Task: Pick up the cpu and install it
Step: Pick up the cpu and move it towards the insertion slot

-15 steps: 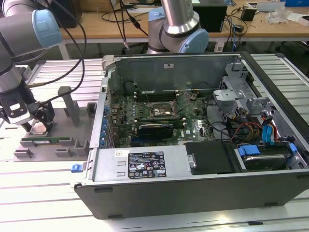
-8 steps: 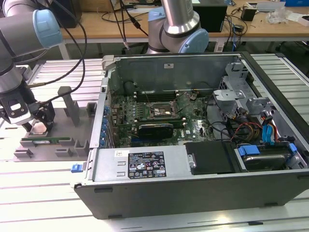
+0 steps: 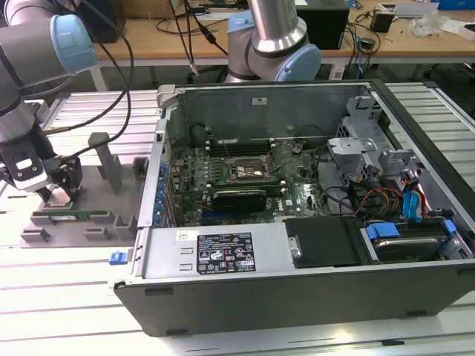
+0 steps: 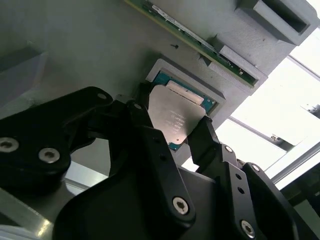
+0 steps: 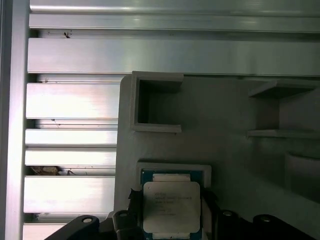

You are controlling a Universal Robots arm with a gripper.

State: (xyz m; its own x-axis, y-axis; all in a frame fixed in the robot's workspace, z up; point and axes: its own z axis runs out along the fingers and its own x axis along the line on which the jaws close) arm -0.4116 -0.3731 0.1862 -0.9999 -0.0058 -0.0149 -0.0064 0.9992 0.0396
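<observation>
cpu (image 4: 175,117): flat square chip with a silver-grey metal lid and thin green rim, lid facing up. It is at a grey square pocket (image 4: 159,67), with the jaws against two opposite edges. Can't tell if it is seated or lifted.

silver-grey cpu (image 5: 171,204) with green rim, black jaws, pale grey fixture (image 5: 225,115)

**A robotics lab set up for computer assembly**

A grey robot arm (image 3: 30,74) with pale blue joint caps stands over a table (image 3: 67,297) of ribbed aluminium slats, and a second arm (image 3: 274,33) rises behind it. On the table lies an open desktop computer case (image 3: 297,297) with its circuit board (image 3: 193,178) bare, beside a grey moulded parts holder (image 3: 126,193). Behind runs a wooden bench (image 3: 148,44) strewn with black cables (image 3: 126,67) and electronics.
</observation>
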